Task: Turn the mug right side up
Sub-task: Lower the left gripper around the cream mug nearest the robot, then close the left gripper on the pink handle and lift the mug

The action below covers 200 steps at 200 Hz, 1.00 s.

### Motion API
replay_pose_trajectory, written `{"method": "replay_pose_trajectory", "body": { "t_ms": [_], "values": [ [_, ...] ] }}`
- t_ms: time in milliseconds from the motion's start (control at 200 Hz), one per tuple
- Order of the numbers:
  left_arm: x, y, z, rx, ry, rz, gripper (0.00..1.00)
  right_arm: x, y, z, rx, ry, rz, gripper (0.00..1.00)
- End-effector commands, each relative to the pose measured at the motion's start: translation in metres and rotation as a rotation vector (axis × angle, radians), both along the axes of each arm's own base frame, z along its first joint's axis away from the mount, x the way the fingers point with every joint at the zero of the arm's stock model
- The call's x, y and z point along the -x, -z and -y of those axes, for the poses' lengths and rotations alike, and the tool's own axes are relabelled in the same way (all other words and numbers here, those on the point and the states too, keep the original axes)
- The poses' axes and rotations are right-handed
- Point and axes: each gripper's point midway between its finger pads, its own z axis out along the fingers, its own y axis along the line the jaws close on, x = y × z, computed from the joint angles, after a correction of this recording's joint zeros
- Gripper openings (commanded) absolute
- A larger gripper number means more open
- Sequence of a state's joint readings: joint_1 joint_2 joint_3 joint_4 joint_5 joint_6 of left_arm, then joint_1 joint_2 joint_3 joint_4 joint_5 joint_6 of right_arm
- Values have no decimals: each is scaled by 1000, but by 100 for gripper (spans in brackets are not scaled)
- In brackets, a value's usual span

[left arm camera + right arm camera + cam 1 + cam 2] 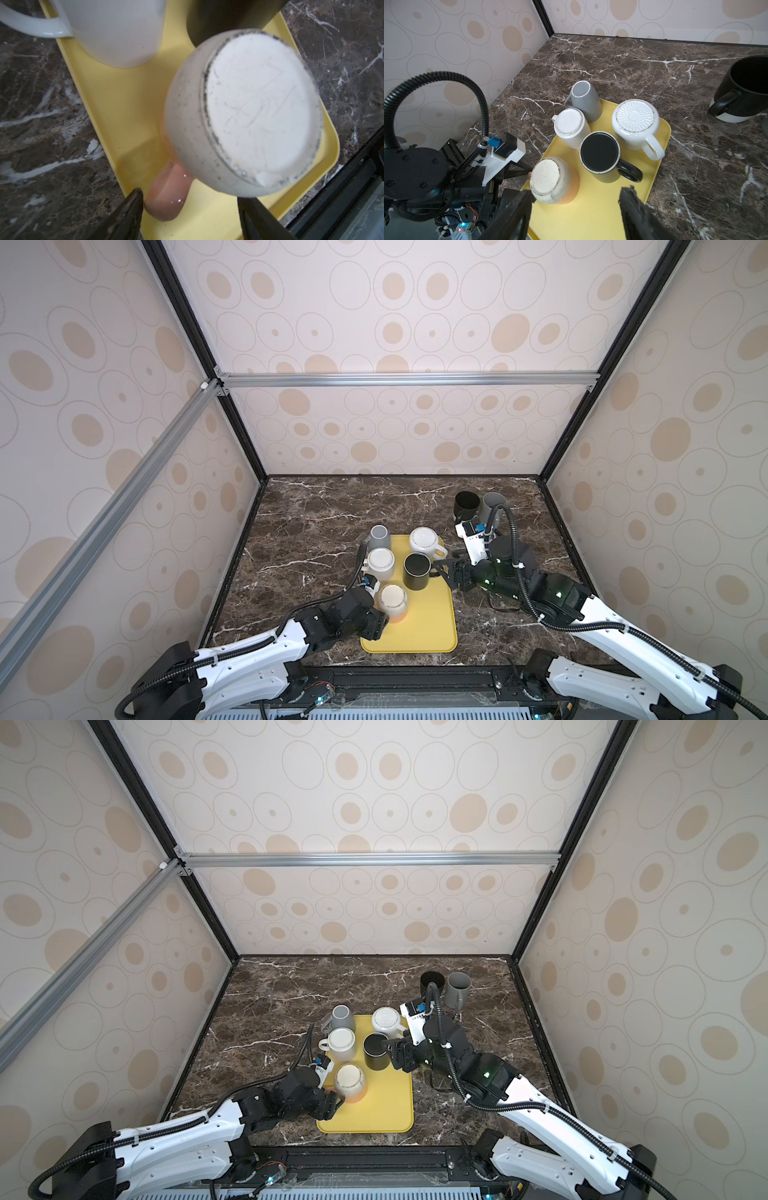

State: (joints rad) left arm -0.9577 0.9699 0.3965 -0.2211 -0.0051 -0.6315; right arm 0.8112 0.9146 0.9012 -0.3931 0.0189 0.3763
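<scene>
Several mugs stand bottom up on the yellow tray (428,626). Nearest the front is a speckled cream mug (392,600) (350,1080) (550,180) with an orange lower part. Its pink-orange handle (166,197) lies between the fingers of my left gripper (376,625) (190,197). The handle sits close to one finger and well apart from the other, so the jaws are open around it. My right gripper (441,569) (577,192) is open with nothing in it, just off the tray's right edge beside the handle (631,172) of a black upside-down mug (417,570).
Also bottom up on the tray are a white ribbed mug (424,540), a plain white mug (380,562) and a grey mug (380,535) at its far left corner. An upright black mug (466,506) and an upright grey mug (492,506) stand at the back right.
</scene>
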Motion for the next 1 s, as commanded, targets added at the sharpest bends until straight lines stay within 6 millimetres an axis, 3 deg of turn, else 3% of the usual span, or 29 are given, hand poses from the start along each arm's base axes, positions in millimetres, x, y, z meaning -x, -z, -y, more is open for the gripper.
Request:
{"method": "replay_pose_trajectory", "body": {
  "t_ms": [0, 495, 995],
  "values": [
    [1, -6, 7, 34, 21, 17, 67, -2, 3, 2, 1, 11, 0, 70],
    [11, 4, 12, 21, 55, -32, 43, -1, 9, 2, -6, 19, -13, 70],
    [0, 4, 12, -67, 42, -12, 41, 1, 13, 5, -13, 22, -14, 70]
  ]
}}
